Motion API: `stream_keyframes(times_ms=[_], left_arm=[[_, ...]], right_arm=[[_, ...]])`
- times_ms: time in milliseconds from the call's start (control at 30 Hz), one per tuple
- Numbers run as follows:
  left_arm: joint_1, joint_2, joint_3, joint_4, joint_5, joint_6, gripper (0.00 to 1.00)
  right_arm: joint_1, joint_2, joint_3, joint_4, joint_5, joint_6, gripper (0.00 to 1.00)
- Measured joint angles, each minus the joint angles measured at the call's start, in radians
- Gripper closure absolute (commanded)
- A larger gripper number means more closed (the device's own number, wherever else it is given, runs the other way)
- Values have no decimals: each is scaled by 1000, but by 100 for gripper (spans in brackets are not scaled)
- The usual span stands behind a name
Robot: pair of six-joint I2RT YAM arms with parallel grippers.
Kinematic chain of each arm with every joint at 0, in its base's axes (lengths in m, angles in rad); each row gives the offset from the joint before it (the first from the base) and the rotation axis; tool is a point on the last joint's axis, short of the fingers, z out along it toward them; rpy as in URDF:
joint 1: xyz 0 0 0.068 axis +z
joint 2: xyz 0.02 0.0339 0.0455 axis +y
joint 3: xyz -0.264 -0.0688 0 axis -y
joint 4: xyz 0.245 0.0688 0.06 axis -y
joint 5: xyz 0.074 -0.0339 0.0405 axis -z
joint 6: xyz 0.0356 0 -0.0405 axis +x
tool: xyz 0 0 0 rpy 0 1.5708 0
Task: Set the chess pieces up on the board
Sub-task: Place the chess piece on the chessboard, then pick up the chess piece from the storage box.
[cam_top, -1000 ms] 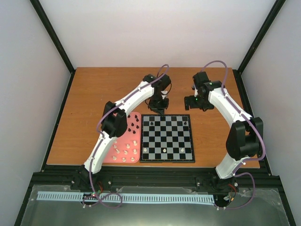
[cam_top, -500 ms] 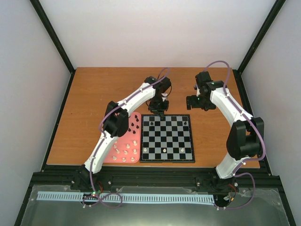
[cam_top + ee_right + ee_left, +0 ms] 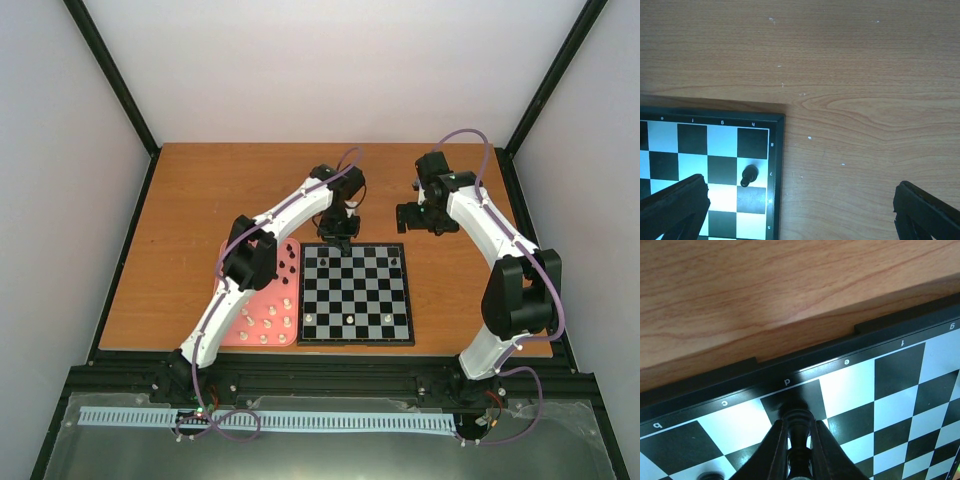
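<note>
Left gripper (image 3: 341, 240): clamped on black piece (image 3: 799, 437), held at board (image 3: 890, 385) edge.
Right gripper (image 3: 800, 206): spread wide, nothing held.

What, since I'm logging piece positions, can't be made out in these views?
Left wrist: the bottom edge cuts off the top of the black piece; type unclear.
Top view: pieces on the pink tray too small to identify.
Right wrist: the board is cut off at left and bottom edges.

Open table (image 3: 220, 190) beyond the board (image 3: 370, 290), left arm (image 3: 290, 205) low over its far edge, pink tray (image 3: 272, 292) crowding its left side.
</note>
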Motion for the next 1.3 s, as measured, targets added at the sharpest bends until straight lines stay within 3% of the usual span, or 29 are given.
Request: stream_keyframes(times_ms=[133,533,867,1200,1300], left_arm=[[0,3,6,0,4,0,94],[0,3,6,-1,5,10,66],[0,3,6,-1,6,11,56],[1,-55,8,-2,-43,13,39],[13,-114,13,-4,-75,19,26]], right_arm=[[0,0,0,0,-4,0,0],[-5,0,0,1,-21,-8,0],[-5,0,0,2,-30,-10,0],[-5,0,0,2,-46,-11,0],[-5,0,0,2,-49,-11,0]])
